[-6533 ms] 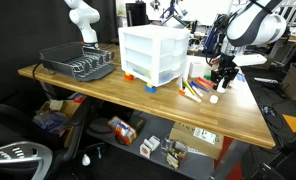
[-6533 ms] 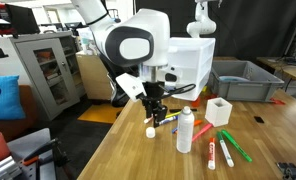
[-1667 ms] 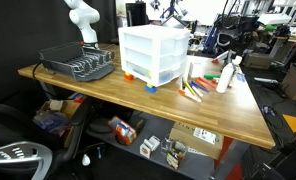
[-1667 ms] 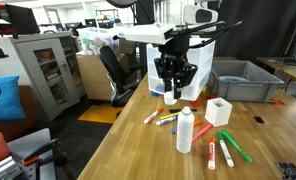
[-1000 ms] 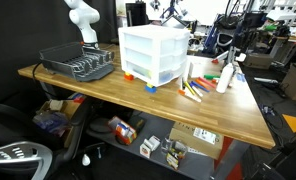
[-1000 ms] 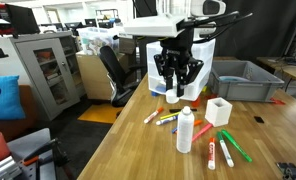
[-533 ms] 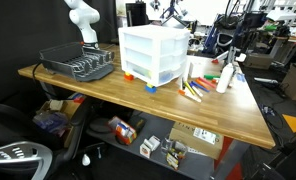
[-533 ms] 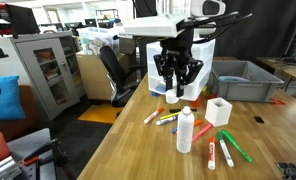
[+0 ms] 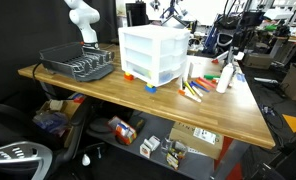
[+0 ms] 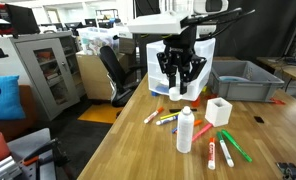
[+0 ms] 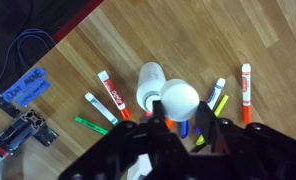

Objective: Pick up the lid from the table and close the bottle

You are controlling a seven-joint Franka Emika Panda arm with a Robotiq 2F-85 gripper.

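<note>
Exterior views face the table (image 9: 108, 92) from different sides, sharing the bottle (image 9: 224, 74); wrist view looks straight down

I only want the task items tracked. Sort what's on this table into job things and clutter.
Job: the lid, held in the shut gripper; the bottle.
Lying about: markers, drawer unit, dish rack, small white box, grey bin.

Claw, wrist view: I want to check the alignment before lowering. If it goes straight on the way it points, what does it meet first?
Probably the bottle. It stands just beside the lid, which the claw holds. The bottle looks slightly off-centre, so the lid may miss its neck; depth is unclear.
</note>
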